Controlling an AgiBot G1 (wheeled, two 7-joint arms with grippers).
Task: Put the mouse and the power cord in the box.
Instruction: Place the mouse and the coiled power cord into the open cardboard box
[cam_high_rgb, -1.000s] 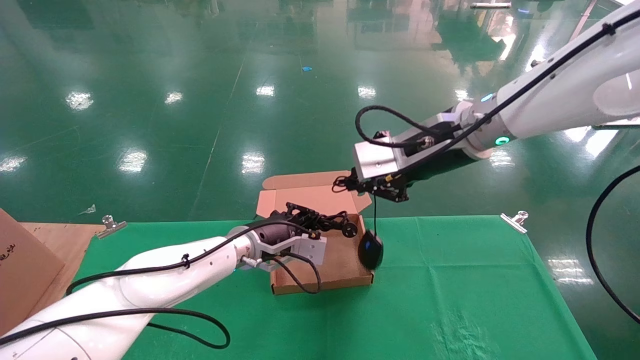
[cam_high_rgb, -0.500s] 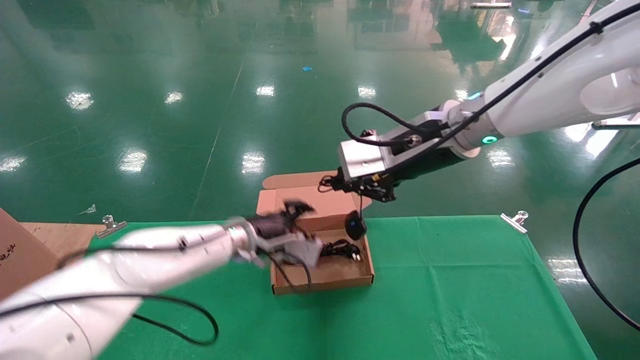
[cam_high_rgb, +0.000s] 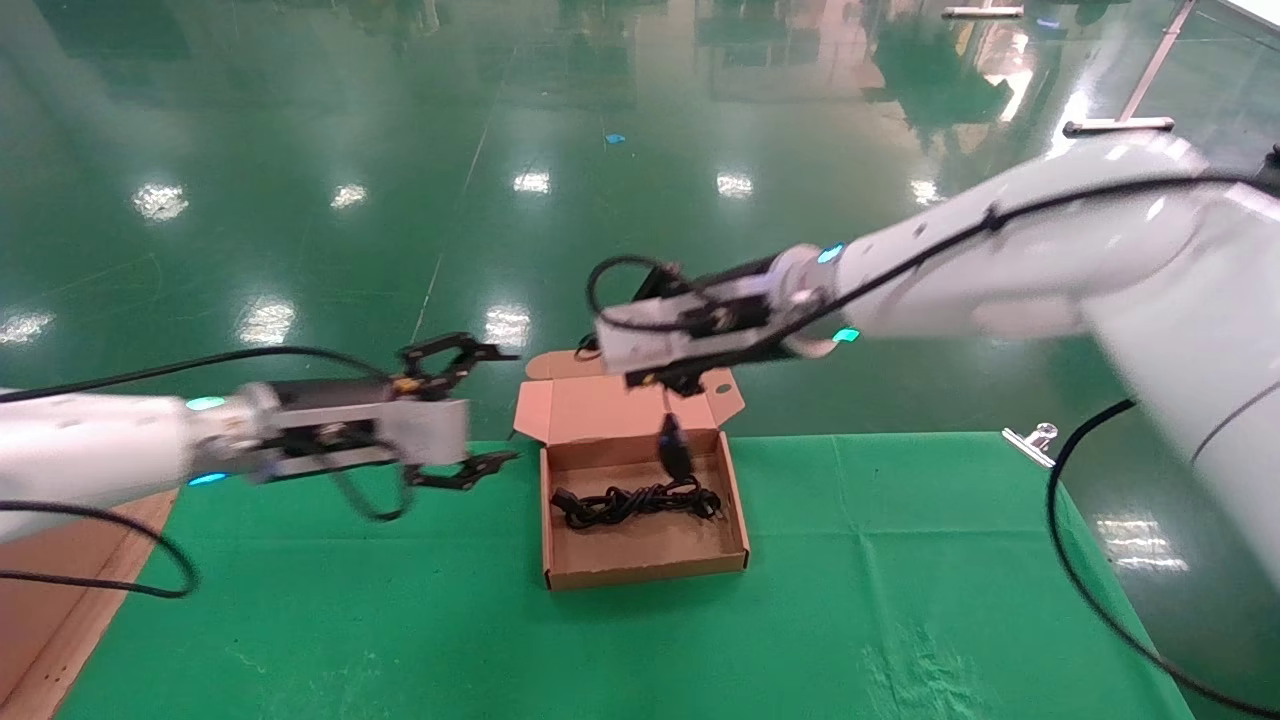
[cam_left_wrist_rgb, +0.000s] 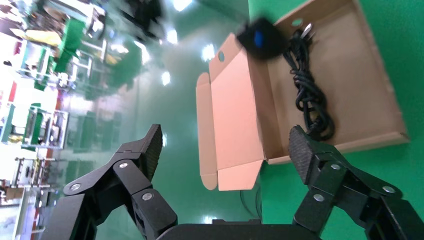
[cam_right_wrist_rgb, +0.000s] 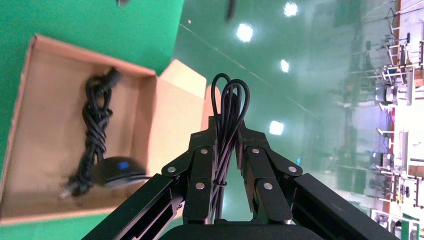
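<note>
The green-covered surface (cam_high_rgb: 850, 600) carries the box (cam_high_rgb: 645, 570) near its middle, lid flap thrown back toward the far edge so the tray lies open from above. Inside, the power cord (cam_high_rgb: 635, 502) lies bundled across the tray floor, apparently delivered. To the left of the box, clear of it and above the cloth, the left gripper (cam_high_rgb: 470, 410) hangs with its fingers spread wide and nothing between them. Over the far side of the tray, the right gripper (cam_high_rgb: 668, 385) has its fingers pinched on the looped cable of the mouse (cam_high_rgb: 674, 450), so the mouse dangles just above the cord; carrying it by the cable probably lets it drop in without the fingers entering the tray. A metal clip (cam_high_rgb: 1030, 440) pins the cloth at the far right edge, well apart; beyond lies glossy green floor
</note>
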